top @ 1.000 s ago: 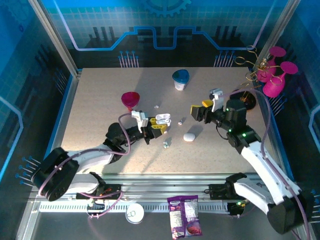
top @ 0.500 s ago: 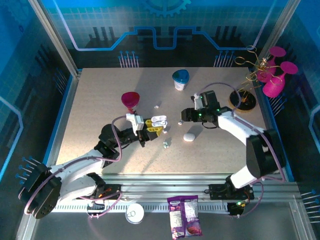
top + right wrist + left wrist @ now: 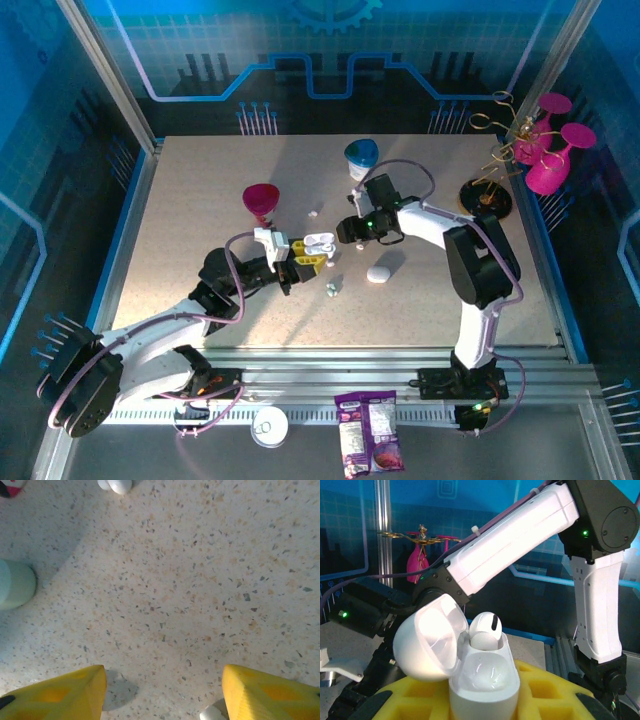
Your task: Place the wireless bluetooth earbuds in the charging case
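The white charging case stands lid open between the yellow pads of my left gripper, which is shut on it. One white earbud sits in the far slot of the case. From above, the case and left gripper are at mid-table. My right gripper is just right of them, low over the table and open. A loose white earbud lies beside its right fingertip. Another earbud lies farther ahead.
A closed white pebble-shaped case and a tiny greenish piece lie near the middle. A magenta funnel, a teal cup and a wire stand with pink pieces are farther back. A pale green rounded object sits left of the right gripper.
The right arm has swung left and come down, bringing its open gripper close to the held case and the loose earbud. The left gripper shifted slightly and keeps hold of the case.
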Robot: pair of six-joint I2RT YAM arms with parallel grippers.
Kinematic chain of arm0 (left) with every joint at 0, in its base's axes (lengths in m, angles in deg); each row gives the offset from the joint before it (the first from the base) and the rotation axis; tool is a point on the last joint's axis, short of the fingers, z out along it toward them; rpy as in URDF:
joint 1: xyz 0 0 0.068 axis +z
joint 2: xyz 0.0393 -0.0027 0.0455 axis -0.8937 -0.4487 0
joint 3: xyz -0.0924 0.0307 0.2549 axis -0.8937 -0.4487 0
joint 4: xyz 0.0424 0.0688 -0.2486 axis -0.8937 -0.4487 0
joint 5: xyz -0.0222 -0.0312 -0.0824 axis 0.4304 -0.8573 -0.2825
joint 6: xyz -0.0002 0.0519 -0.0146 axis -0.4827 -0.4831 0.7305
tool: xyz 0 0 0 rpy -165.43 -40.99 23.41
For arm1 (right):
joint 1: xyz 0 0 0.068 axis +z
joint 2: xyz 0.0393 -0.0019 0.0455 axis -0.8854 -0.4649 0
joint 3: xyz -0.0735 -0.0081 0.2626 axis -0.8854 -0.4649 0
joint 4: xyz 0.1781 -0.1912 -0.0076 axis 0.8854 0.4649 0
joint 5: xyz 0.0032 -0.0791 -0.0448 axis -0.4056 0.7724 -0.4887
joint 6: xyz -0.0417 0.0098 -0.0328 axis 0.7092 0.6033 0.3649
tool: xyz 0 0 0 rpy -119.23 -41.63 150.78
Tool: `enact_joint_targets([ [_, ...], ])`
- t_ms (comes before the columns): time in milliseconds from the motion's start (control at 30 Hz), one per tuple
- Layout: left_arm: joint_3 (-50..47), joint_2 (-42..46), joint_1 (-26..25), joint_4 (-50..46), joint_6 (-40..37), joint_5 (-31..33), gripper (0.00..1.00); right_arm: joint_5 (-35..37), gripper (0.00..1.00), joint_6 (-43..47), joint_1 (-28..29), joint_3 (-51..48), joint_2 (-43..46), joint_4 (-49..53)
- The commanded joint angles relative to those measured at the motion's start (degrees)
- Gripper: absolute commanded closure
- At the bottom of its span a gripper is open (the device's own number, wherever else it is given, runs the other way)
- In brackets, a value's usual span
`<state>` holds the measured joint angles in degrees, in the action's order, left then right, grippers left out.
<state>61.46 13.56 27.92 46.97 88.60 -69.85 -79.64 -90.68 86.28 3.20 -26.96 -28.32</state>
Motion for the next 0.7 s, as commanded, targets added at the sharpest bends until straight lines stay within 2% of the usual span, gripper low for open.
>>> enact_joint_targets([
  [0,-1.1,0.7,-0.3,0.4,-1.3,-1.8,1.00,-1.8,0.37,2.7,0.5,2.1,-2.4,2.9],
  [333,-1.2,1.6,-1.0,-0.9,-1.3,-1.5,1.00,-2.6,0.37,2.6,0.1,-2.2,-0.1,2.8],
  [667,-1.0,1.7,-1.8,-1.1,-1.5,-1.2,1.00,-0.7,0.37,1.5,0.3,-9.9,7.3,2.9],
])
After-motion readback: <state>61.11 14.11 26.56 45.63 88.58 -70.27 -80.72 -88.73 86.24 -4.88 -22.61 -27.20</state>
